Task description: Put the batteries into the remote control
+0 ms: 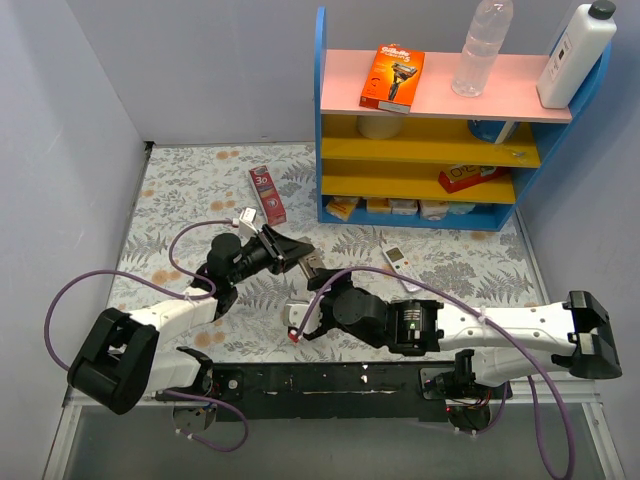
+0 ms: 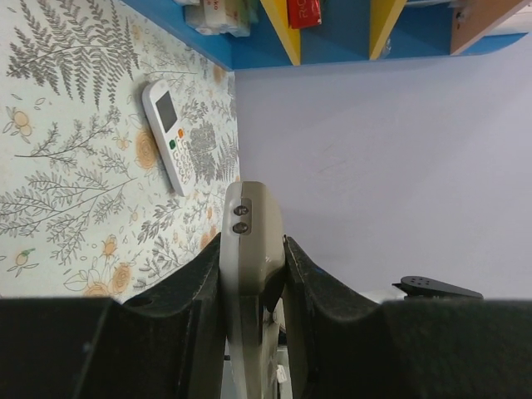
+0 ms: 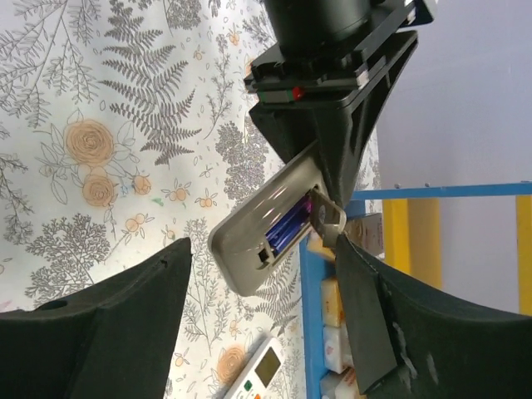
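The left hand (image 2: 252, 248) is clamping the grey remote control (image 3: 246, 249) by its long sides, its open battery bay facing the right hand (image 1: 302, 320). The blue-purple batteries (image 3: 291, 226) are sitting inside that bay, just ahead of the right hand's fingers (image 3: 125, 316), which are spreading wide with nothing between them. A second, white remote (image 2: 165, 133) is lying face up on the desk (image 1: 180, 200), beyond the left hand.

Two remotes get counted: one grey remote (image 3: 241, 238), one white remote (image 1: 397, 258). Batteries (image 3: 291, 225) are seen inside the grey one, but the number can't be made out. One shelf unit (image 1: 322, 120), one clear bottle (image 1: 480, 48), one white bottle (image 1: 577, 55) and one orange box (image 1: 392, 78) are counted, plus one red box (image 1: 267, 195) on the worktop (image 1: 180, 220).
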